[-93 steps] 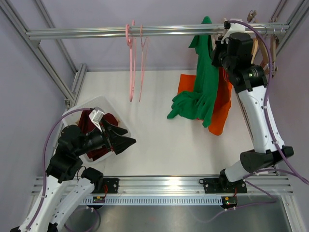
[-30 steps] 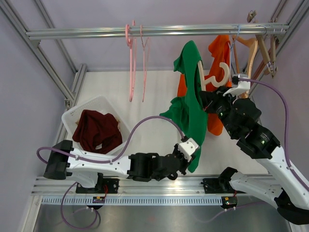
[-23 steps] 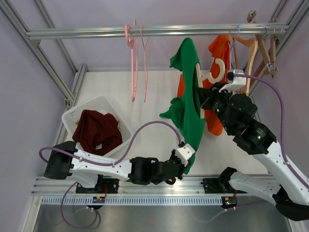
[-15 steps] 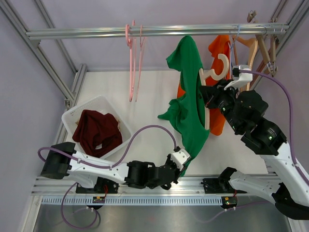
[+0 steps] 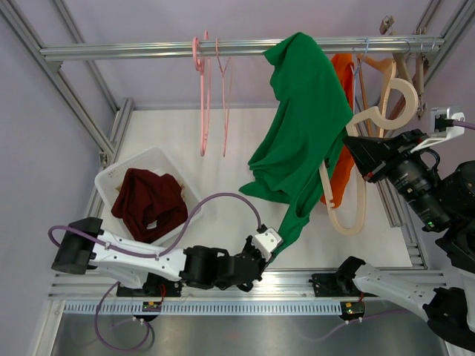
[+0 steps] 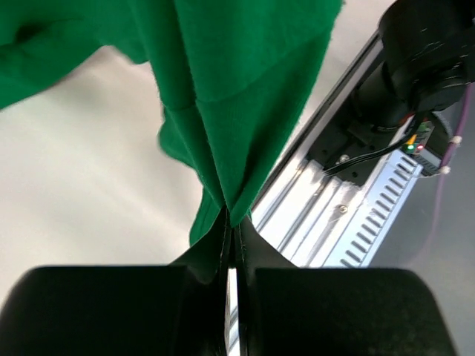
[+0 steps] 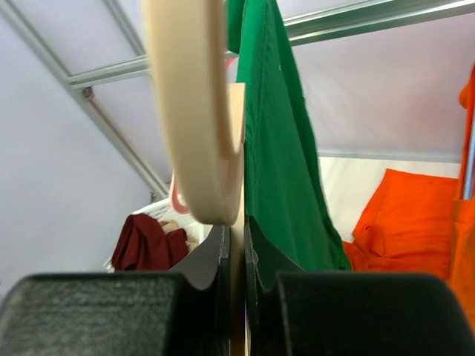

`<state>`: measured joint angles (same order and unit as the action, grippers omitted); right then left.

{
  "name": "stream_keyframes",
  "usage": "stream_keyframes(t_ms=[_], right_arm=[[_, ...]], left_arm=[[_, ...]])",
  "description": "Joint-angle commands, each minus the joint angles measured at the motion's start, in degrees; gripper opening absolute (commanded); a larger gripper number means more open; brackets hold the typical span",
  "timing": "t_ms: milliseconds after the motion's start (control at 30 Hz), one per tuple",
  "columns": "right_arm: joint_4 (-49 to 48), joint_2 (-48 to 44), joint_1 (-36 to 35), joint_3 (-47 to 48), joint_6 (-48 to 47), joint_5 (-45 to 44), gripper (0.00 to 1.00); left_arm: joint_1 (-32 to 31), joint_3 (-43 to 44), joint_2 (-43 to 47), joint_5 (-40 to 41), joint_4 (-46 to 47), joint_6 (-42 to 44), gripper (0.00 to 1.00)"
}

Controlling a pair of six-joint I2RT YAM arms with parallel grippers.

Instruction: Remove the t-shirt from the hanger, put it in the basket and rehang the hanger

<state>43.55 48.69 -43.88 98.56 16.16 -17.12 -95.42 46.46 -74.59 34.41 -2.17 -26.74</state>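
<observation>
A green t-shirt [image 5: 304, 126] hangs stretched from a cream hanger [image 5: 345, 229] that is lifted high on the right. My right gripper [image 5: 350, 143] is shut on the hanger's thin neck, seen close in the right wrist view [image 7: 236, 230] with the hanger's curve [image 7: 194, 111] above the fingers and the green t-shirt [image 7: 278, 148] beside it. One hanger arm sticks out bare below the cloth; the other is hidden under the shirt. My left gripper [image 5: 273, 239], low near the front rail, is shut on the shirt's bottom hem [image 6: 231, 221]; the cloth [image 6: 237, 74] runs up taut from it.
A white basket [image 5: 111, 176] holding a maroon garment [image 5: 152, 204] stands at the left. Pink hangers [image 5: 204, 96] hang on the rail [image 5: 133, 51]. An orange t-shirt [image 5: 343, 67] and wooden hangers [image 5: 410, 74] hang at the right end.
The right arm has lifted the hanger up and toward the front. The green shirt has stretched out and slid partly off it. The left gripper has closed on the hem, drawing slightly nearer the front rail.
</observation>
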Motion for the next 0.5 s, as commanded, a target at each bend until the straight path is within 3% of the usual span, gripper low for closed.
stream_keyframes(t_ms=[0,200,333,467], right_arm=[[-4.5,-1.8,-0.2,3.0,-0.3,6.8,0.0],[-7.9,-11.5,-0.2,-10.7,3.6,19.6,0.0],[-7.5,-16.3,-0.2,-13.5,5.1,25.5,0.0],[-6.0,-19.1,-0.2,-14.6,5.8,29.2,0.0]], left_arm=[[-0.8,1.4,5.2,6.0,-4.5,2.2,0.0],[-0.8,8.6,16.7,19.3,-4.3,16.1,0.0],[-0.8,13.2,19.5,25.7,-0.2,28.8,0.0],[0.0,13.5,21.2,28.8,17.8,48.8,0.0]])
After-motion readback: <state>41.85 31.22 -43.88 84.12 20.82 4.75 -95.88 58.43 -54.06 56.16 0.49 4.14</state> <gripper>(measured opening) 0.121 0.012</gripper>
